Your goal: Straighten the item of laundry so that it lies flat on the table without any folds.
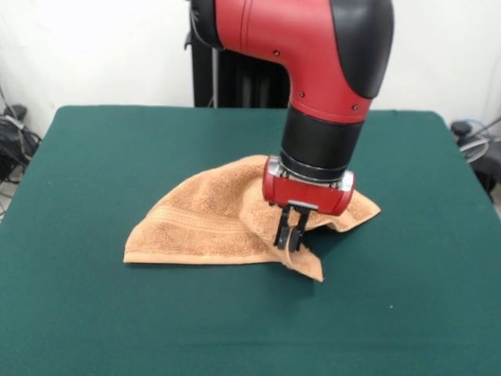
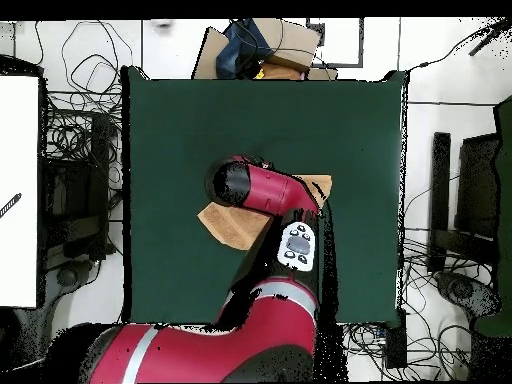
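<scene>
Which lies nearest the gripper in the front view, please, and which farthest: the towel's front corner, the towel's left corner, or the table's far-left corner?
From the gripper:
1. Towel's front corner, just below it.
2. Towel's left corner, well left.
3. Table's far-left corner, upper left.

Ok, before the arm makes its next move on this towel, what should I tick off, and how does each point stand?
1. Grip: gripper fingers closed on a fold of the towel: ok.
2. Towel flat: bunched and folded over, peaked under the gripper: not ok.
3. Towel on the table, no edge overhanging: ok.
4. Room to spread: bare green cloth on every side in the front view: ok.
5. How many layers are pinched: cannot tell.
6. Overhead check of the towel's outline: the arm hides most of it: cannot tell.
</scene>
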You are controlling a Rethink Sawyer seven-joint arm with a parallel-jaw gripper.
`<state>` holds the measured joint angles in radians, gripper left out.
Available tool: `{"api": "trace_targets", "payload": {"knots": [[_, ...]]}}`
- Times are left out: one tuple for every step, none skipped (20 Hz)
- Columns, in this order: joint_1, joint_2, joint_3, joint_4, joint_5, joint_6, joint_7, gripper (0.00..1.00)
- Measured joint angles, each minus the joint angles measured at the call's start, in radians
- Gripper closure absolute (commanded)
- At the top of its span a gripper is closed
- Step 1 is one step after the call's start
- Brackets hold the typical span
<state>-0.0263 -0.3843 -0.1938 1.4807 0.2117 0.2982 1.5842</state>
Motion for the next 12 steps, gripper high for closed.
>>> {"api": "trace_targets", "payload": {"knots": [[0.001, -0.003, 0.0, 0.003, 0.0, 0.0, 0.0, 1.0], [0.001, -0.011, 0.0, 0.01, 0.001, 0.0, 0.0, 1.0], [0.001, -0.014, 0.0, 0.014, 0.001, 0.0, 0.0, 1.0], [0.001, -0.02, 0.0, 0.02, 0.002, 0.0, 0.0, 1.0], [0.001, -0.028, 0.0, 0.027, 0.002, 0.0, 0.0, 1.0], [0.001, -0.032, -0.001, 0.032, 0.003, 0.0, 0.0, 1.0], [0.001, -0.038, -0.001, 0.038, 0.003, 0.0, 0.0, 1.0], [0.001, -0.048, -0.001, 0.051, 0.003, 0.0, 0.0, 1.0], [0.0, -0.05, -0.001, 0.054, 0.003, 0.0, 0.0, 1.0], [0.0, -0.054, 0.0, 0.057, 0.003, 0.0, 0.0, 1.0], [-0.001, -0.06, -0.001, 0.062, 0.003, 0.0, 0.0, 1.0], [-0.002, -0.062, -0.001, 0.063, 0.003, 0.0, 0.0, 1.0]]}}
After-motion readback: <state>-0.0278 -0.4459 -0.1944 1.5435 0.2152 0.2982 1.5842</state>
